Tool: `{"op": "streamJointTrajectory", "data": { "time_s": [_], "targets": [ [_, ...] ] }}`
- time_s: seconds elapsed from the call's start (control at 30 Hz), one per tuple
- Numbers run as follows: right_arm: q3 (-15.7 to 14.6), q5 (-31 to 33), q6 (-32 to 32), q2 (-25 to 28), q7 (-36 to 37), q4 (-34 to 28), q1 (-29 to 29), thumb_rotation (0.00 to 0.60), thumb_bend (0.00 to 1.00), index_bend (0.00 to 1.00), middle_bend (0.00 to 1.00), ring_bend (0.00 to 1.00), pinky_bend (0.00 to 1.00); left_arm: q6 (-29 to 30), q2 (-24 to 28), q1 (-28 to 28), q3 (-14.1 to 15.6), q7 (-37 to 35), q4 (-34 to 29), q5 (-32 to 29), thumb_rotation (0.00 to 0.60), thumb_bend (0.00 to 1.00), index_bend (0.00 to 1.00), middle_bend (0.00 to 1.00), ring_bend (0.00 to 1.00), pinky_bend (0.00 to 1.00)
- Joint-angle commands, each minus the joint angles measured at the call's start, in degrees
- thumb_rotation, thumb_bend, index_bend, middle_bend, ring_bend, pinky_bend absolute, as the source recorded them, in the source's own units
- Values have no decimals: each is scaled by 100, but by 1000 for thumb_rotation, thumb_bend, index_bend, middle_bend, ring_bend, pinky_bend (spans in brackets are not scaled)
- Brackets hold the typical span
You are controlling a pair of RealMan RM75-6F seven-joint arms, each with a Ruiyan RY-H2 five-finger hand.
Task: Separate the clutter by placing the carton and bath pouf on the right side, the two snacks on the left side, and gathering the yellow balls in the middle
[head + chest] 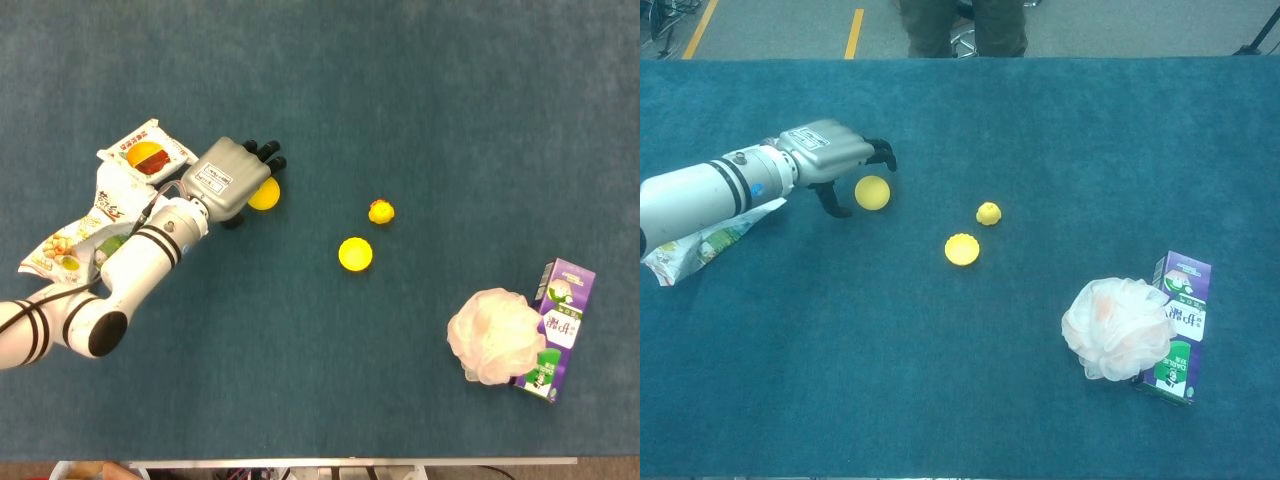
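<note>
Nearest the robot, on the right side, the purple carton [1174, 328] is lying flat on the blue table [940, 380], with the bath pouf [1115, 328] resting against its left edge. Mid-table, a ridged yellow ball [962, 249] and a small yellow rubber duck are sitting near each other. Further left, the left hand [830, 160] is arching over a second yellow ball [872, 192], fingers spread around it; whether it is touching cannot be determined. Two snack packets [100, 215] are lying at far left, partly beneath the arm. The right hand is out of view.
</note>
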Motion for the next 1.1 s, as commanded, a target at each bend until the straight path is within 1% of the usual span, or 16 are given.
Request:
{"op": "streamJointTrajectory", "data": {
  "time_s": [0.03, 0.23, 0.4, 0.7, 0.93, 1.1],
  "targets": [
    [-13, 9, -14, -25, 22, 36, -3, 600, 0, 109, 255, 222, 306, -10, -58, 32, -19, -81, 73, 62, 600, 200, 186, 141, 223, 530],
    [-33, 36, -36, -80, 69, 114, -14, 600, 0, 109, 255, 222, 306, 8, -121, 78, -81, -278, 139, 241, 600, 200, 218, 182, 227, 533],
    [-50, 75, -63, -106, 87, 145, -32, 600, 0, 109, 255, 222, 306, -9, -188, 94, -118, -382, 188, 359, 600, 200, 233, 196, 237, 533],
    [-59, 101, -42, -108, 127, 161, -76, 600, 0, 109, 255, 221, 306, -33, -341, 100, -214, -538, 324, 492, 600, 200, 267, 232, 282, 541],
    [-83, 97, -28, -100, 159, 174, -114, 600, 0, 109, 255, 222, 306, -25, -470, 136, -236, -694, 515, 665, 600, 200, 312, 284, 308, 567],
    [-99, 91, -37, -110, 197, 205, -128, 600, 0, 109, 255, 222, 306, -3, -494, 160, -235, -698, 625, 760, 600, 200, 325, 294, 314, 575]
  ]
}}
